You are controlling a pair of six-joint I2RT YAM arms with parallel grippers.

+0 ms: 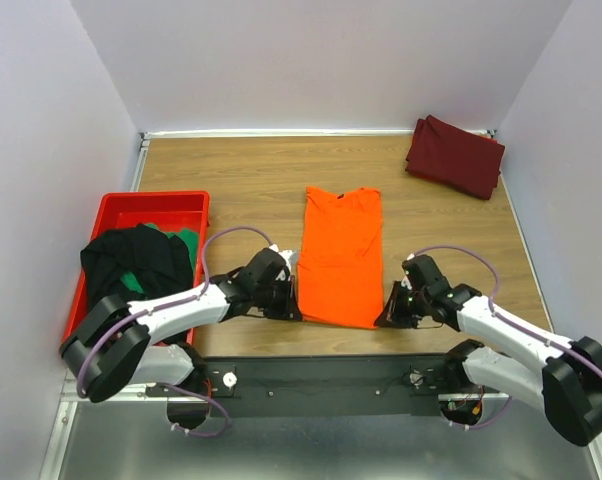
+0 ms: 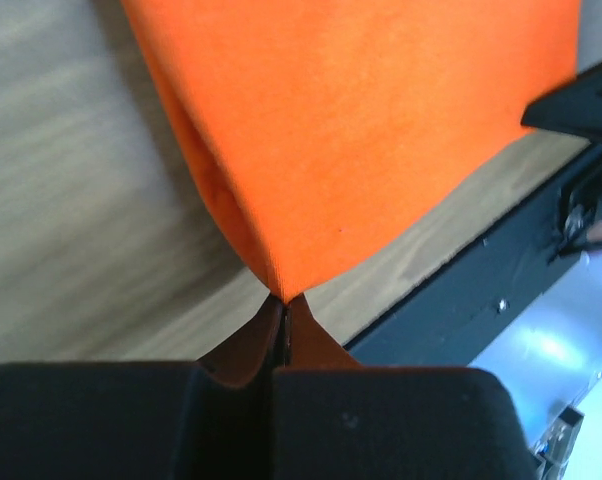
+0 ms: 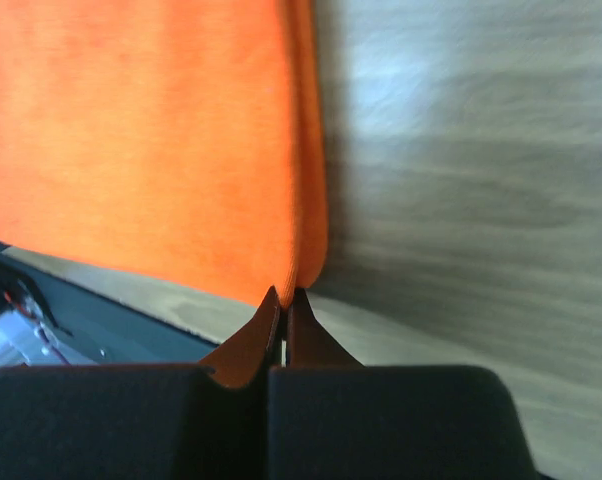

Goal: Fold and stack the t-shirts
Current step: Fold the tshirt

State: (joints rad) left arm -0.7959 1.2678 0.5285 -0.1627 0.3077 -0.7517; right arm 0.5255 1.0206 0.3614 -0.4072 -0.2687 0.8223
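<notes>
While the orange t-shirt (image 1: 339, 258) lies flat, folded narrow, at the middle of the worktop (image 1: 241, 180), the left hand (image 2: 284, 308) pinches its near left corner and the right hand (image 3: 284, 298) its near right corner, each pressed together on cloth. A maroon t-shirt (image 1: 455, 156) sits folded at the far right; a black t-shirt (image 1: 131, 262) and a green t-shirt (image 1: 188, 240) lie in the red bin (image 1: 156, 200) at left.

A flat t-shirt (image 1: 341, 255) lies centre of the table (image 1: 251, 180); folded t-shirt (image 1: 456, 157) upper right; bin (image 1: 151, 203) holding heaped t-shirts (image 1: 136, 262) at left.
</notes>
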